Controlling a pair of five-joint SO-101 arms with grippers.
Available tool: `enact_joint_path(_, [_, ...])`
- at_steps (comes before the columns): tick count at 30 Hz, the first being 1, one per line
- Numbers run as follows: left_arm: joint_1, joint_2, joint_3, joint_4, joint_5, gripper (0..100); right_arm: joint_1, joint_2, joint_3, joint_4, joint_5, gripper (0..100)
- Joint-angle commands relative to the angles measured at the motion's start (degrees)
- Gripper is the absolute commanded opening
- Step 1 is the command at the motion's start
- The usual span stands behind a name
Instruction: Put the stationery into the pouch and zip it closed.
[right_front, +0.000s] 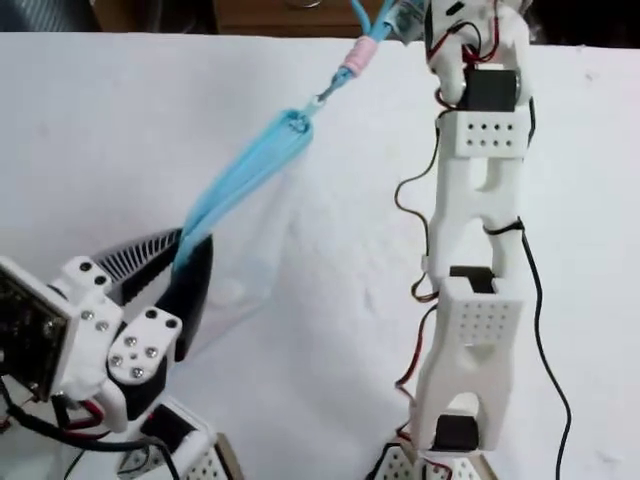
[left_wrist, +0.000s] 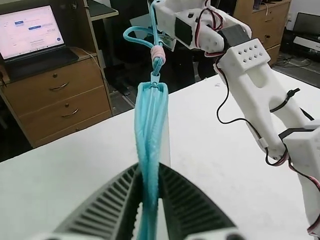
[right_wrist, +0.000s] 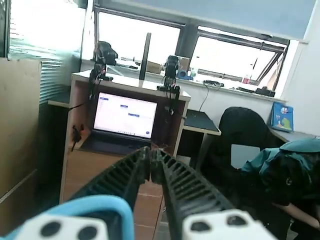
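A clear pouch with a light-blue zipper band (right_front: 240, 180) hangs stretched above the white table (right_front: 80, 140). My left gripper (right_front: 185, 265) is shut on its near end; in the left wrist view the black ribbed jaws (left_wrist: 150, 172) pinch the blue band (left_wrist: 150, 115). From the pouch's far end a pink bead (right_front: 358, 58) and a blue pull strap (left_wrist: 134, 33) lead up to my right gripper (right_front: 400, 20), which is shut on the strap. In the right wrist view its gripper (right_wrist: 149, 154) has its jaws together, with a blue loop (right_wrist: 95, 205) beside the gripper base.
The right arm's white links (right_front: 480, 200) and its red and black cables run down the right half of the table. Beyond the table's far edge stand wooden drawers (left_wrist: 55, 95) with a laptop (left_wrist: 32, 30) on them. Bare table lies left of the pouch.
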Motion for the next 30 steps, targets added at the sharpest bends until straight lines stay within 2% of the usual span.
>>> enact_joint_path(1, [0.48,-1.27,-4.48,0.26,-0.18,2,8.92,0.75,-2.29,3.74,1.49,1.6])
enact_joint_path(3, [0.48,-1.45,-4.13,0.18,-0.18,2,8.04,-0.04,-4.04,5.93,1.93,1.9])
enact_joint_path(6, [0.48,-1.63,-3.96,0.18,-0.18,2,7.69,0.66,-2.64,7.69,8.18,2.0])
enact_joint_path(9, [0.40,-1.36,-0.97,-0.70,-0.26,2,7.25,-0.75,-4.31,12.88,9.14,5.4])
enact_joint_path(13, [-0.48,-1.45,5.45,-6.33,-0.26,2,2.86,-5.49,-11.34,30.11,9.14,30.6])
enact_joint_path(15, [-3.65,-1.45,8.88,-9.14,-0.18,2,0.66,-7.25,-14.86,37.67,9.23,43.4])
enact_joint_path(17, [-6.37,-1.45,12.22,-12.13,-0.18,2,-0.84,-9.01,-18.11,45.76,9.23,51.3])
enact_joint_path(23, [-10.95,-1.36,25.05,-22.42,-0.18,2,-2.51,-11.65,-26.55,72.13,9.32,48.3])
enact_joint_path(30, [-10.68,-1.27,35.25,-34.73,0.26,2,-3.30,-24.31,-23.12,72.92,9.23,41.7])
